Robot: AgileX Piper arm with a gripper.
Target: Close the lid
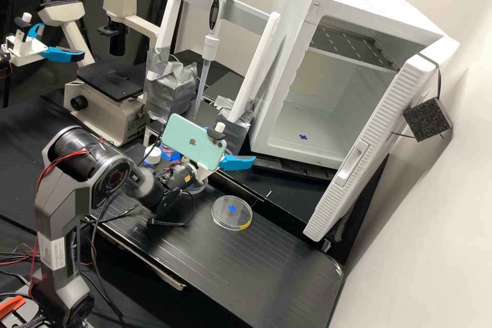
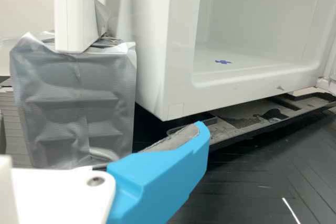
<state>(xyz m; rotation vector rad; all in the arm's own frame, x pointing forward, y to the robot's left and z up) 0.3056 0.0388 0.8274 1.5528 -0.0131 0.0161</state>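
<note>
My gripper [image 1: 238, 162] is held above the bench beside the white cabinet, partly behind a mint-green phone on the arm. In the wrist view, my gripper [image 2: 164, 176] shows one blue finger, its grey pad touching nothing. It stands open. A clear round dish [image 1: 241, 206] with a blue mark and a yellow patch on its rim lies on the black bench, below the gripper in the high view and apart from it. Whether a lid sits on it I cannot tell. Another clear round piece [image 1: 199, 187] lies partly hidden behind the wrist.
The white cabinet [image 1: 277, 92] stands with its door [image 1: 376, 138] open. Beside it, a pipette [image 1: 209, 47] hangs on a white frame with tape-wrapped feet [image 2: 73, 103]. A microscope [image 1: 105, 107], a white-capped container [image 1: 152, 155] and a second arm's gripper [image 1: 61, 54] are at the left.
</note>
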